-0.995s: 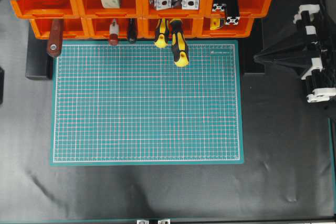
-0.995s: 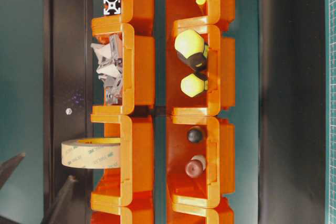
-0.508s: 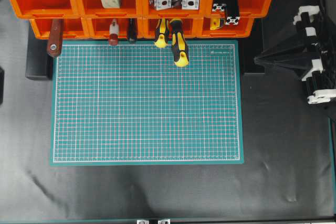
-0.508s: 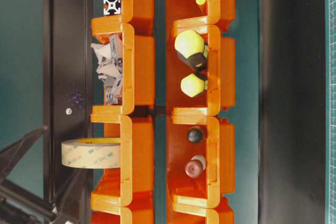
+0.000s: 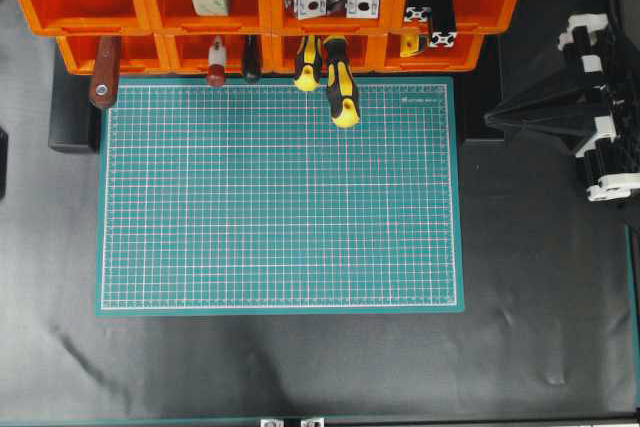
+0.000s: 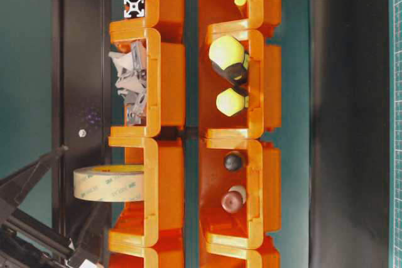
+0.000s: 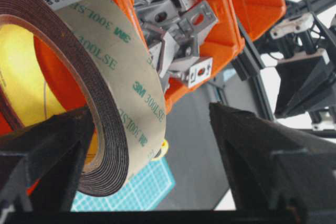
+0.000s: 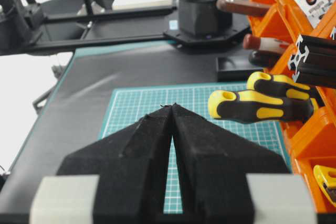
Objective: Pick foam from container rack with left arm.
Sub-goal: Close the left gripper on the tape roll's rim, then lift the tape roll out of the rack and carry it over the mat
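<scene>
**Left claw straddling the foam roll at the rack**

The left gripper (image 7: 157, 145) is hanging at the upper row of the container rack (image 5: 450, 7), its two black fingers (image 7: 273, 150) standing wide apart with nothing clamped between them. The foam (image 7: 113, 85) is sitting upright in an upper bin, between the fingers and hard against the left one; whether that finger is touching the roll cannot be told. Its dark outer band, cream-yellow inner face and printed liner are filling the left half of the wrist view. Beyond the right finger, the neighbouring bin is holding a heap of grey metal brackets (image 7: 178, 30). In the table-level view the roll (image 6: 108, 182) is poking out past the bin's rim, with the claw's lattice frame (image 6: 31, 218) coming in just beside it.

Well away from that claw, at the far edge of the green cutting mat (image 5: 280, 197), the right gripper (image 8: 172, 109) is resting with its jaws pressed together, empty. Ahead of it and to one side, yellow-and-black screwdriver handles (image 8: 257, 106) are jutting from the lower bins.
</scene>
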Robot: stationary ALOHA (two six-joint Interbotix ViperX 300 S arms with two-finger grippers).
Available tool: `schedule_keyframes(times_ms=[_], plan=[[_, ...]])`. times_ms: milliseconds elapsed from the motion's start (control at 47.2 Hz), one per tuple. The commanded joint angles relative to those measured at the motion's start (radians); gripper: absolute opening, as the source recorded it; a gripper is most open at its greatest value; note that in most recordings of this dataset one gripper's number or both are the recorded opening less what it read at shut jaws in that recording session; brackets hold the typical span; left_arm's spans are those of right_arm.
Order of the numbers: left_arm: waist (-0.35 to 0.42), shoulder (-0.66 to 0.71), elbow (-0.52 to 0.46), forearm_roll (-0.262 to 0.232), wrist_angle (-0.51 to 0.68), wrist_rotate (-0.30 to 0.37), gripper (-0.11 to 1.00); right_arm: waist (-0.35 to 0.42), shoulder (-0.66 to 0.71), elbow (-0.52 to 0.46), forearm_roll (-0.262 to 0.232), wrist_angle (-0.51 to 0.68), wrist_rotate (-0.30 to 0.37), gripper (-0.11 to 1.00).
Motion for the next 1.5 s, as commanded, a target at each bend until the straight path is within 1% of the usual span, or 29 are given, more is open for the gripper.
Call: schedule_keyframes(times_ms=[0, 42, 127, 190, 275, 317, 550, 656, 720, 825, 868, 1016, 1143, 1164, 1270, 1291, 1354, 1481], plan=[[0.005, -0.014, -0.014, 0.003, -0.003, -0.002, 0.79, 0.003, 0.005, -0.012, 0.0, -0.012, 0.002, -0.01], [0.005, -0.014, -0.012, 0.003, -0.003, 0.0, 0.75, 0.003, 0.005, -0.012, 0.0, -0.012, 0.002, -0.01], [0.005, -0.014, -0.008, 0.003, -0.003, 0.002, 0.62, 0.003, 0.005, -0.012, 0.0, -0.014, 0.002, -0.01], [0.005, -0.014, -0.005, 0.003, -0.008, 0.005, 0.47, 0.005, 0.005, -0.012, 0.0, -0.015, 0.002, -0.01], [0.005, -0.018, 0.0, 0.003, -0.017, 0.009, 0.32, 0.003, 0.005, -0.012, 0.0, -0.015, 0.002, -0.01], [0.006, -0.023, 0.003, 0.003, -0.031, 0.011, 0.28, 0.003, 0.005, -0.012, 0.0, -0.015, 0.002, -0.01], [0.0, -0.041, 0.018, 0.003, -0.149, 0.021, 0.27, 0.003, 0.005, -0.012, 0.0, -0.015, 0.002, -0.01], [-0.021, -0.054, 0.014, 0.003, -0.216, 0.034, 0.26, 0.003, 0.003, -0.012, 0.0, -0.015, 0.002, -0.01], [-0.041, -0.063, 0.006, 0.003, -0.253, 0.055, 0.26, 0.005, 0.003, -0.012, 0.002, -0.015, 0.002, -0.01], [-0.089, -0.087, -0.015, 0.005, -0.273, 0.115, 0.26, 0.003, 0.005, -0.012, 0.002, -0.015, 0.002, -0.01], [-0.109, -0.097, -0.028, 0.003, -0.27, 0.149, 0.26, 0.003, 0.003, -0.012, 0.002, -0.015, 0.002, -0.01], [-0.19, -0.121, -0.075, 0.005, -0.215, 0.272, 0.26, 0.003, 0.003, -0.012, 0.0, -0.014, 0.002, -0.01], [-0.282, -0.118, -0.1, 0.003, -0.13, 0.423, 0.26, 0.003, 0.003, -0.012, 0.002, -0.015, 0.002, -0.01], [-0.304, -0.11, -0.101, 0.003, -0.106, 0.46, 0.26, 0.003, 0.003, -0.012, 0.002, -0.015, 0.002, -0.01], [-0.371, -0.072, -0.115, 0.005, -0.038, 0.578, 0.26, 0.003, 0.003, -0.012, 0.002, -0.015, 0.003, -0.01], [-0.387, -0.058, -0.123, 0.005, -0.02, 0.614, 0.26, 0.003, 0.003, -0.012, 0.002, -0.015, 0.003, -0.01], [-0.416, -0.028, -0.138, 0.005, 0.014, 0.67, 0.26, 0.003, 0.003, -0.012, 0.002, -0.017, 0.003, -0.01], [-0.448, 0.049, -0.19, 0.005, 0.084, 0.773, 0.26, 0.003, 0.003, -0.014, 0.002, -0.026, 0.005, -0.01]])
